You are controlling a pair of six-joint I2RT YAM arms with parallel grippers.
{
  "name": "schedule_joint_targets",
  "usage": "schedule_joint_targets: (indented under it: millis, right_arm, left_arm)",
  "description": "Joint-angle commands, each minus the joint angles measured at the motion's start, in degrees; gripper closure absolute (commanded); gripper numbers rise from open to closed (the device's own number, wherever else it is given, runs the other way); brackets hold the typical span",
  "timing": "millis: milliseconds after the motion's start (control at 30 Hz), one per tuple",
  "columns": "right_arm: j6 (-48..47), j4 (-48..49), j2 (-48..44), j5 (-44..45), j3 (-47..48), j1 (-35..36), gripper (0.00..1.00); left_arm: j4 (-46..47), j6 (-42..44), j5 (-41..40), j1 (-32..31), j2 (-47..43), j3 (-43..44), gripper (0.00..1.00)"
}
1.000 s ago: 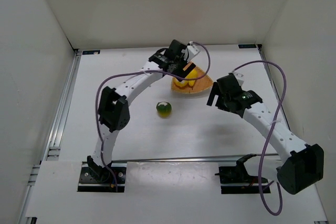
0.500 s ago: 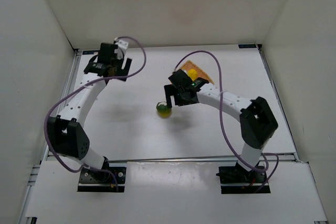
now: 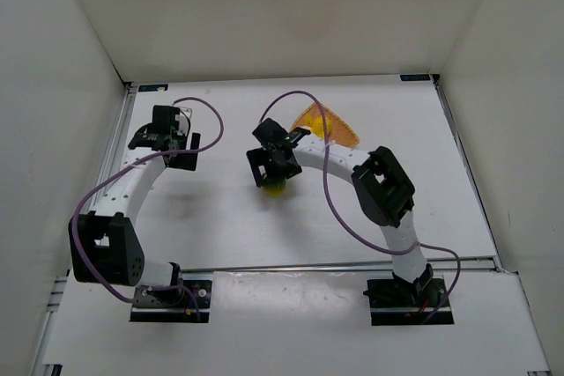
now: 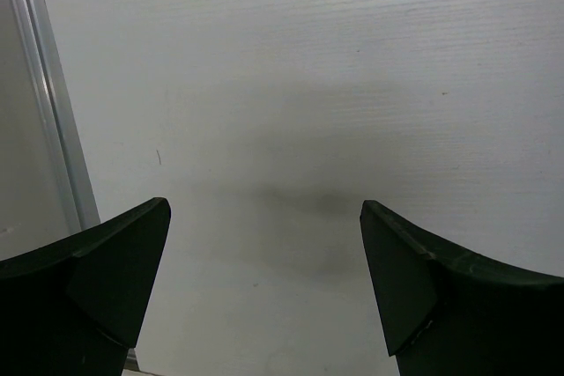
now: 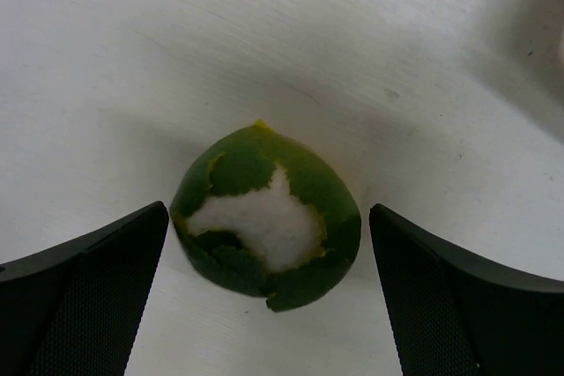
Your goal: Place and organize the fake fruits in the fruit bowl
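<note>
A green round fake fruit (image 5: 269, 217) with a white patch rests on the table. It lies between the fingers of my right gripper (image 5: 269, 211), which is open and not touching it. From above, only its lower edge (image 3: 276, 188) peeks out under the right gripper (image 3: 270, 177). The fruit bowl (image 3: 339, 129), an orange woven basket, lies behind the right arm, partly covered by the arm and a purple cable. I can make out yellow fruit in it. My left gripper (image 3: 176, 156) hovers open over bare table at the far left, with nothing between its fingers (image 4: 115, 261).
White walls close in the table on three sides. An aluminium rail (image 4: 53, 121) runs along the left edge, close to the left gripper. Purple cables (image 3: 304, 99) loop above both arms.
The left arm has swung away from the basket to the far left of the table. The right arm has swept from the right side, past the basket, to sit over the green fruit.
</note>
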Motion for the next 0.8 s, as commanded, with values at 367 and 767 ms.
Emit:
schedule_joint_targets:
  millis: [367,767]
  right_arm:
    - [-0.5,-5.6,2.2,3.9,7.9,-0.2,0.52]
    - [3.5,-8.9,-9.9,18.9,2.9,-13.7,0.53]
  left_arm:
    - [1.2,-1.1,1.0,0.2,-1.5,1.9,0.00]
    - [1.2,-1.1,-0.6,0.2,-1.5,0.2,0.00]
